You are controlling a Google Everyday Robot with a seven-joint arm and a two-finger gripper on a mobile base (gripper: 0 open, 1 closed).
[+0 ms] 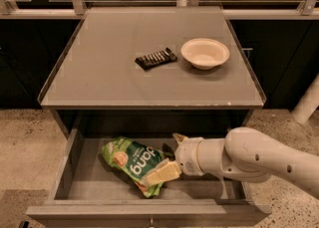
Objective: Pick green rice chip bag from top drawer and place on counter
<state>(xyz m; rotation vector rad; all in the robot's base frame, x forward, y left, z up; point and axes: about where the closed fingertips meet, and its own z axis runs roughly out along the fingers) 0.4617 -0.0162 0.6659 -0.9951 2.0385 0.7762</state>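
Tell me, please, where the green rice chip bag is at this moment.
The green rice chip bag lies inside the open top drawer, slightly left of centre, low in the camera view, with the gripper at its right edge.

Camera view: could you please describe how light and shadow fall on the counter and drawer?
In the camera view, the counter is evenly lit, with a soft shadow under the bowl; the top drawer is dimmer, darkest at its back below the counter; the green rice chip bag and the gripper over its right edge catch enough light to stand out.
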